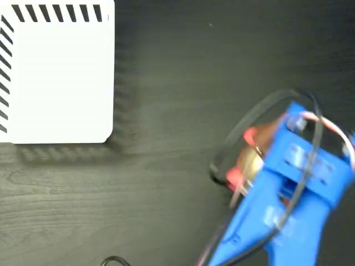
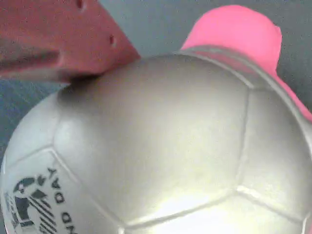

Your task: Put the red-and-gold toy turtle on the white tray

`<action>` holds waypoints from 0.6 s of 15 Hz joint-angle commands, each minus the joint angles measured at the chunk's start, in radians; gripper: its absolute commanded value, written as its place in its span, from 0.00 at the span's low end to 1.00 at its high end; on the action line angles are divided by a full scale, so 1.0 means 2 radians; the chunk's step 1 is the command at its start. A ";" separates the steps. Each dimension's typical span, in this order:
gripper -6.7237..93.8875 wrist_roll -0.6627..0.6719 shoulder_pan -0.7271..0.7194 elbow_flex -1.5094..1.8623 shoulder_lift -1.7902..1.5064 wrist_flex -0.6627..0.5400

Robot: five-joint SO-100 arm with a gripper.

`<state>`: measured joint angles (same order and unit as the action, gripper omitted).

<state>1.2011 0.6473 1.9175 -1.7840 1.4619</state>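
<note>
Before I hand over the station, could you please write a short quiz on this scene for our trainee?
1. True or false: the red-and-gold toy turtle lies on the white tray.
2. In the fixed view, the tray sits: A) top left, B) bottom right, C) centre.
3. Fill in: in the wrist view, the turtle's shell bears a dark printed ____.

Key:
1. False; it is off the tray, at the blue arm's claw on the dark table.
2. A.
3. Logo.

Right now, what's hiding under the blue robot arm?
The turtle: its gold shell and red bits peek out beside the arm. The rest, and the gripper's tips, are covered. The tray sits apart.
</note>
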 commanded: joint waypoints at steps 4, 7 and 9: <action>0.06 -0.204 -0.084 -0.143 -0.008 0.098; 0.06 -0.318 -0.125 -0.169 -0.008 0.100; 0.06 -0.424 -0.160 -0.192 -0.005 0.096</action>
<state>0.5170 0.3651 1.6260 -1.7779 1.6536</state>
